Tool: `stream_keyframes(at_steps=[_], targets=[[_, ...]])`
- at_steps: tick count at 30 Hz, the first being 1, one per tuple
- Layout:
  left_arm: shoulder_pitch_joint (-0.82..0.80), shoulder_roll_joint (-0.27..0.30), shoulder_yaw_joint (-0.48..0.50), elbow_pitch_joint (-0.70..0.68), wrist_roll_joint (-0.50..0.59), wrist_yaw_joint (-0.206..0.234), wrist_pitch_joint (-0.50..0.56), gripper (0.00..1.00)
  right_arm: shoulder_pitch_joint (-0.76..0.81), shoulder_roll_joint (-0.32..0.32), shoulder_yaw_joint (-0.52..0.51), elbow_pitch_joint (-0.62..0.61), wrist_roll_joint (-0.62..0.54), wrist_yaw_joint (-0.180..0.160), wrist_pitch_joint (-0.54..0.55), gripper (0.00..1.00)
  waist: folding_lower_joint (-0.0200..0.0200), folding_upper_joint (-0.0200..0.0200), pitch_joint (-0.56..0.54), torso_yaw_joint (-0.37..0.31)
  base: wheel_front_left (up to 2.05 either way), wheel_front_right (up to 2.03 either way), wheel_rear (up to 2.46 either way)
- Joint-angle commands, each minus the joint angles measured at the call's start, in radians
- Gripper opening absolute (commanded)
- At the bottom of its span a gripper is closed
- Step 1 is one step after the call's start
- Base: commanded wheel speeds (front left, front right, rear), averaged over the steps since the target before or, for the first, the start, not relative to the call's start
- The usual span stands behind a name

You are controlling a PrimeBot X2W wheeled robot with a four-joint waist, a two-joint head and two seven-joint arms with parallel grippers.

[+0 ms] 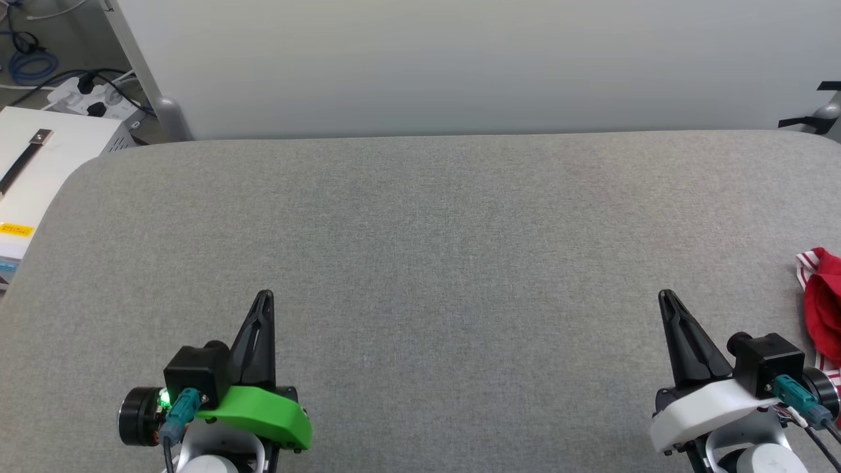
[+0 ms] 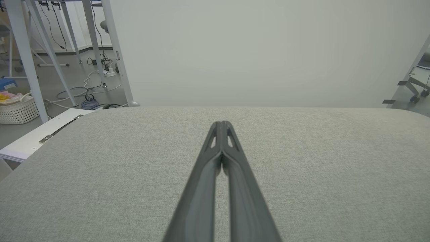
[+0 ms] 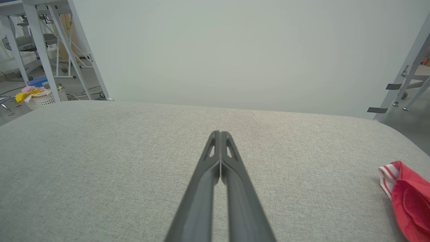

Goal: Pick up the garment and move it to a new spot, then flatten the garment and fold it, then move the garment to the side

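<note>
Noting left gripper (image 1: 265,297) and right gripper (image 1: 665,295) both clenched, empty.
I see the garment (image 1: 825,309) bunched on the table (image 1: 420,230), right of the right gripper, long axis near-to-far, striped trim farthest.

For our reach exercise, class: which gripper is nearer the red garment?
Right. The right gripper is close by, with the garment just to its right; the left gripper is far across the table on the other side.

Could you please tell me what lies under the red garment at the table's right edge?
The garment lies bunched on the grey fabric tabletop. Whatever is beneath its folds is covered, and the picture edge cuts off part of it.
</note>
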Motion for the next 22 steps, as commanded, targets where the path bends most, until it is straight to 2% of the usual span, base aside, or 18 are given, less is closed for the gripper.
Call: stream_keyframes(at_steps=[1, 22], targets=[[0.001, -0.002, 0.004, -0.006, 0.01, 0.007, 0.005, 0.0, 0.0, 0.004, -0.004, -0.007, -0.014, 0.0, 0.008, 0.0, 0.0, 0.0, -0.001, 0.0, 0.0, 0.0, 0.0], [0.001, -0.003, 0.011, -0.016, 0.041, 0.027, 0.048, 0.0, 0.001, 0.017, -0.016, -0.018, -0.05, 0.0, 0.05, 0.0, 0.0, 0.0, -0.01, 0.001, 0.0, 0.0, 0.0]])
